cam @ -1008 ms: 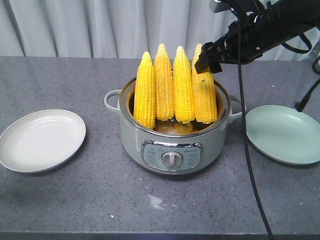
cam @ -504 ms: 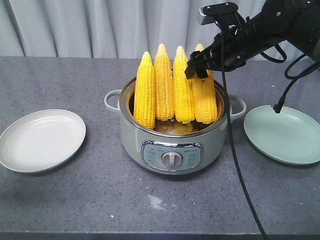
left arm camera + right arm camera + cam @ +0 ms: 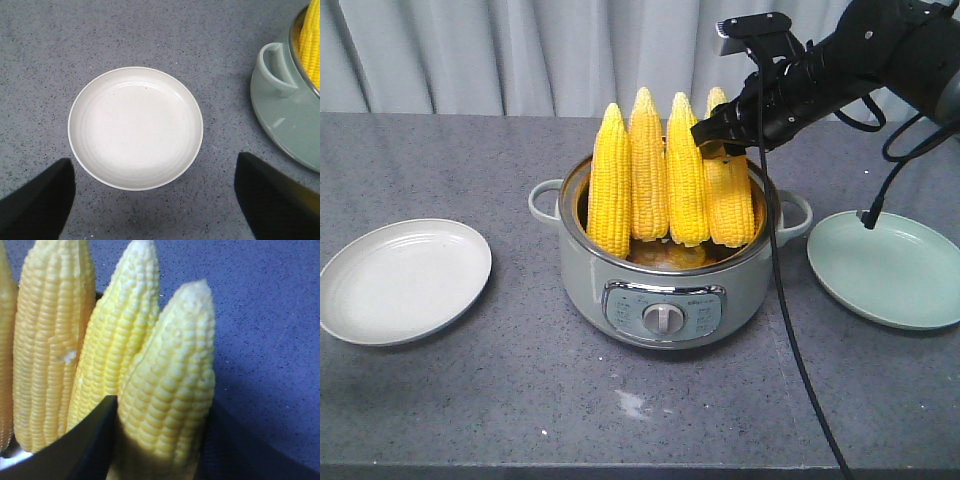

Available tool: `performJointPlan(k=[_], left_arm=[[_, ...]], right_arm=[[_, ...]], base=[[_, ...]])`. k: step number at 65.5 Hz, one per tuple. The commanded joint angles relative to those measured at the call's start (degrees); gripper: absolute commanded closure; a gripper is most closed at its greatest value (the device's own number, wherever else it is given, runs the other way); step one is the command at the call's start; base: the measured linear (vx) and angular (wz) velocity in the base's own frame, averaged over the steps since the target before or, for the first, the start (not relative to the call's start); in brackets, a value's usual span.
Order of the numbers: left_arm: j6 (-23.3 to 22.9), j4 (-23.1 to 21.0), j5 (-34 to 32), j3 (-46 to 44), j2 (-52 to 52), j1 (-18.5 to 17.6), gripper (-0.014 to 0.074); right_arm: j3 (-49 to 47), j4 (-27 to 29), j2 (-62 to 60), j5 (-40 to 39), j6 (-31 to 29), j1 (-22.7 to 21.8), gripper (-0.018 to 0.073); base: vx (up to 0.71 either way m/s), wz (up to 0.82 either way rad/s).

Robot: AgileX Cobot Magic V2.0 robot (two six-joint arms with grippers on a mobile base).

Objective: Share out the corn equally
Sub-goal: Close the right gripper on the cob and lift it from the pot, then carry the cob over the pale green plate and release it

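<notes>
Several corn cobs stand upright, tips up, in a pale green cooker pot at the table's middle. My right gripper reaches in from the upper right and is shut on the rightmost corn cob near its top. In the right wrist view that corn cob fills the gap of the right gripper, with a dark finger against each side. My left gripper hangs open above a white plate and holds nothing. The left gripper is out of the front view.
The white plate lies left of the pot, and a pale green plate lies right of it; both hold nothing. The pot's handle shows at the left wrist view's right edge. A black cable hangs from the right arm in front of the pot.
The right arm has come in from the right and lowered onto the rightmost cob's top, and its fingers now sit against the cob. The cobs and plates have not moved.
</notes>
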Motion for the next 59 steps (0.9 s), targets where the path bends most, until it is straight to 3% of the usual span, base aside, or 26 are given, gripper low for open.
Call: performJointPlan(k=[1, 36, 59], left_arm=[[-0.2, -0.7, -3.2, -1.6, -0.2, 0.0, -0.001], [-0.2, -0.6, -2.7, -1.6, -0.2, 0.0, -0.001], [-0.2, -0.1, -2.8, -1.6, -0.2, 0.0, -0.001]], right_arm=[[-2.0, 1.4, -3.6, -3.0, -0.3, -0.1, 0.0434], [-2.1, 2.4, -16.3, 0.7, 1.4, -1.9, 0.0423], [-2.0, 2.3, -15.9, 13.4, 3.2, -16.6, 0.0419]], base=[[0.0, 0.0], [0.0, 0.0], [0.0, 0.0]])
